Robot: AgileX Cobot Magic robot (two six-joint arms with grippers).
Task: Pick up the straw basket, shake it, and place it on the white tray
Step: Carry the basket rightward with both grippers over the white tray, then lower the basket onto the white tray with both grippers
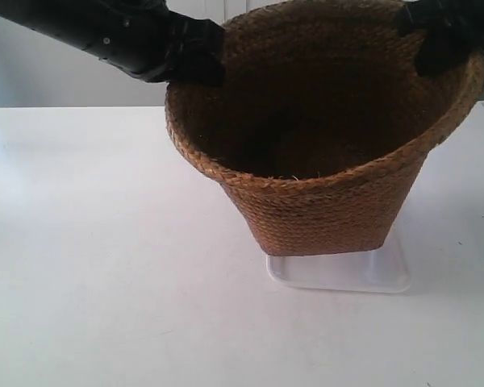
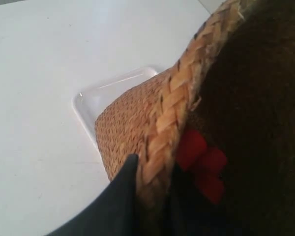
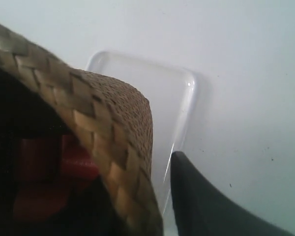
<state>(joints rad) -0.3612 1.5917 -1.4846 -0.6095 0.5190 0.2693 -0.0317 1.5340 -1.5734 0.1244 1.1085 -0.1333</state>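
The arm at the exterior view's left is reached in from the upper corner to the rim of the straw basket, and the arm at the exterior view's right is brought to the opposite side of the same rim. The left claw is closed narrowly on the braided rim, a dark finger pressed to the outside and another to the dark inside. The right claw is set astride the rim, a dark finger inside, yet a sliver of gap is seen beside its outer finger, so a firm pinch cannot be told. The basket is held upright over the white tray on the desk, its base at the tray's far part; contact cannot be told.
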